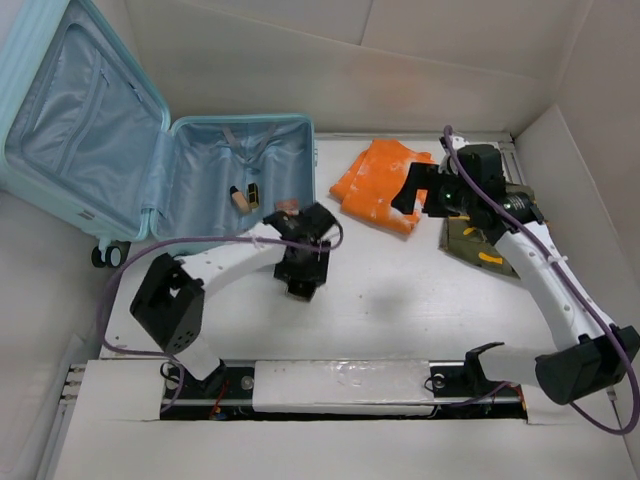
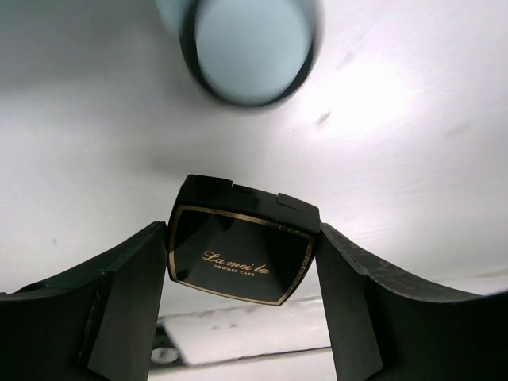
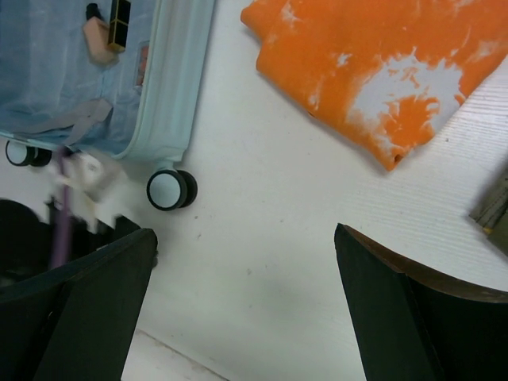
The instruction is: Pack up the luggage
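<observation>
Aqua luggage [image 1: 200,175] lies open at the far left corner of the tabletop [image 1: 400,290], lid propped up. Just off its near rim, the left claw [image 1: 303,283] grips a black powder compact [image 2: 242,254]. Further right, the right claw [image 3: 246,270] hangs spread wide beside an orange cloth [image 1: 385,180] near the far edge.

The black compact [image 2: 242,250] reads "La mei la" and "POWDER CAKE" in gold.

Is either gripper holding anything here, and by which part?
The left gripper holds a black powder compact, its fingers pressing the two opposite side edges, printed lid facing the wrist camera. The right gripper is open and empty.
</observation>
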`<state>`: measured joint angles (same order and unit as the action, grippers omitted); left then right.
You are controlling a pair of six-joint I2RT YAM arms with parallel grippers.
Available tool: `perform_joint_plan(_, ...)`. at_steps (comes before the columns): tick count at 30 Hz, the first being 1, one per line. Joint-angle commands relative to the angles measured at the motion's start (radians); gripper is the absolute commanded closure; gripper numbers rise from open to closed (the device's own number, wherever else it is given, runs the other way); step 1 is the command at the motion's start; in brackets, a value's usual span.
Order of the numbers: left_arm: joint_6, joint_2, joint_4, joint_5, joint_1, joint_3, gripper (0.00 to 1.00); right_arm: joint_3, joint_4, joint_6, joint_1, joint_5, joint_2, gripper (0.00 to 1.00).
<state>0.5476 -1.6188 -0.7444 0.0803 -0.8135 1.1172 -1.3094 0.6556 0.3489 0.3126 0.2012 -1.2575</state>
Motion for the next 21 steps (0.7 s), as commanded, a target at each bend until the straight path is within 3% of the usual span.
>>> perform_joint_plan(1,-0.006,0.129,-0.07,-0.043,0.1,0.238,0.75,-0.042,0.027,-0.028,-0.021,0.003,0.076,0.0)
perform_joint_plan(5,-0.081,0.085,-0.093,-0.048,0.252,0.499,0.75,0.001,0.036,-0.037,-0.021,-0.006,0.121,0.0)
perform_joint_plan(6,-0.112,0.029,-0.105,-0.024,0.31,0.603,0.75,0.027,0.036,-0.037,-0.021,-0.006,0.141,0.0)
perform_joint_plan(11,-0.144,-0.208,-0.087,-0.019,0.52,0.826,0.72,0.091,0.056,-0.028,-0.021,0.003,0.207,0.0)
perform_joint_plan(17,-0.129,-0.47,-0.044,0.016,0.747,0.963,0.69,0.147,0.122,-0.008,-0.021,-0.011,0.337,0.0)
perform_joint_plan(21,-0.086,-0.536,-0.018,0.026,0.85,0.963,0.66,0.197,0.151,0.013,-0.021,-0.02,0.417,0.0)
